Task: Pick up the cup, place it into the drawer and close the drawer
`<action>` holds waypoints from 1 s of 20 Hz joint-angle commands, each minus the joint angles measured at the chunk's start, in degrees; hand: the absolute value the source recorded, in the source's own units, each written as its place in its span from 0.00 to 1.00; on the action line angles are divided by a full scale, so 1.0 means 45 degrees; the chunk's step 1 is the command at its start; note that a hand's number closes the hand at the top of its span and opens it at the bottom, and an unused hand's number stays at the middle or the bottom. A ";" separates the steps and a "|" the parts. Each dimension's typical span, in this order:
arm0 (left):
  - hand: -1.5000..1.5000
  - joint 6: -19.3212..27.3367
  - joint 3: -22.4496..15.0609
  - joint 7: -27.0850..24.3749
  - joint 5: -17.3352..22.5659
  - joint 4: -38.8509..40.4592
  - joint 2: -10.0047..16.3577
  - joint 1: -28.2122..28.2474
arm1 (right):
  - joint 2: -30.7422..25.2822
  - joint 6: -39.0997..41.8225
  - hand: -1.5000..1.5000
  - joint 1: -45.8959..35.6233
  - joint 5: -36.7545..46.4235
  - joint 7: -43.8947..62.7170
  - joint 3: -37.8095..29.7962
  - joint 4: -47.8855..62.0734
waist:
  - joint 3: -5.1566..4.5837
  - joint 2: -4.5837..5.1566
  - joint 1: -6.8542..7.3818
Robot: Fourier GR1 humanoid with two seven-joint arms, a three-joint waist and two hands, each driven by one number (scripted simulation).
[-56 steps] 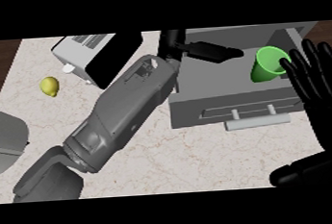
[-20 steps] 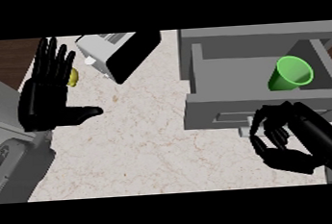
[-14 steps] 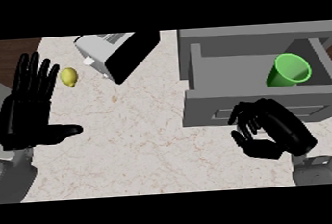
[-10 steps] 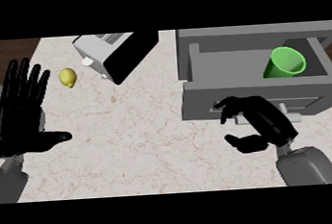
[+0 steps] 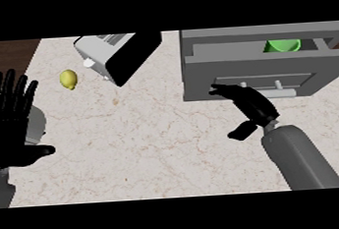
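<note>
The green cup (image 5: 283, 45) sits inside the grey drawer (image 5: 261, 81) at the upper right; only a strip of the cup shows behind the drawer's front panel. My right hand (image 5: 250, 106) reaches up from the lower right. Its fingers (image 5: 225, 90) are stretched out and touch the lower left of the drawer front, beside the handle (image 5: 276, 85), and it holds nothing. My left hand (image 5: 9, 119) rests open at the left edge, fingers up, far from the drawer.
A silver toaster (image 5: 114, 53) lies tilted at the top centre. A yellow lemon (image 5: 68, 79) sits left of it, close to my left hand. The speckled counter (image 5: 153, 147) ends in a dark strip at the upper left.
The drawer has slid inward, so less of the cup shows. My right hand uncurled and moved up against the drawer front. The left hand stayed open at the left edge.
</note>
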 commanded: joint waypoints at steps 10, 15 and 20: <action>0.00 -0.1702 0.0962 0.0200 -0.0157 0.0763 -0.0155 0.0178 | -0.0753 -0.0408 0.00 -0.5127 -0.0565 -0.3232 -0.2632 0.8104 | 0.0016 0.0164 0.0300; 0.00 -0.1515 0.0659 0.0243 -0.0323 -0.0431 -0.0384 0.0897 | -0.0994 -0.0678 0.00 -0.5909 -0.0311 -0.3288 -0.2794 0.9560 | 0.0039 0.0235 0.0773; 0.00 -0.1837 0.0714 -0.0127 -0.0729 0.0855 -0.0519 -0.0080 | -0.1725 -0.0146 0.00 -0.6778 -0.0334 -0.3643 -0.2985 1.0241 | 0.0038 0.0459 0.0911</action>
